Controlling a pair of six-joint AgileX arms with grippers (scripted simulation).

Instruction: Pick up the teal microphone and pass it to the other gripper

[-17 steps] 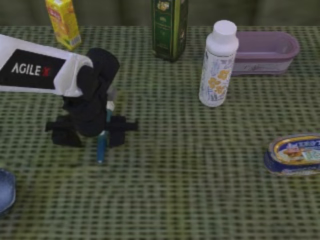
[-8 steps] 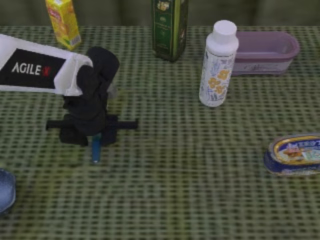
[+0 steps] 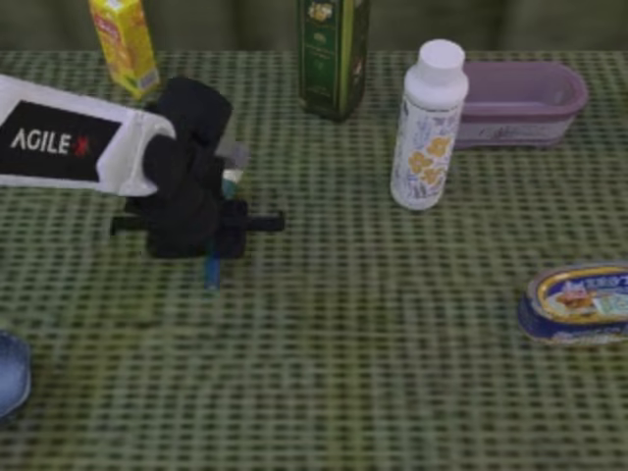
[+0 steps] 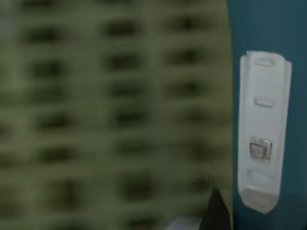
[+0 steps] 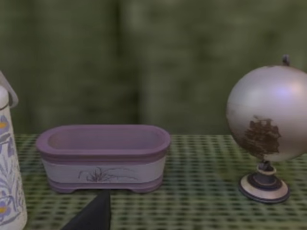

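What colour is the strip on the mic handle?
White, on the teal microphone; clearest in the left wrist view.

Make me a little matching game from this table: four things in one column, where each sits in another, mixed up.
Things:
1. teal microphone
2. yellow carton
3. purple tub
4. oval tin

Places:
A. right edge of the table, nearer the front
B. back left
C. under the left gripper
D. back right, beside the white flowered bottle

Pairs: 1-C, 2-B, 3-D, 4-A
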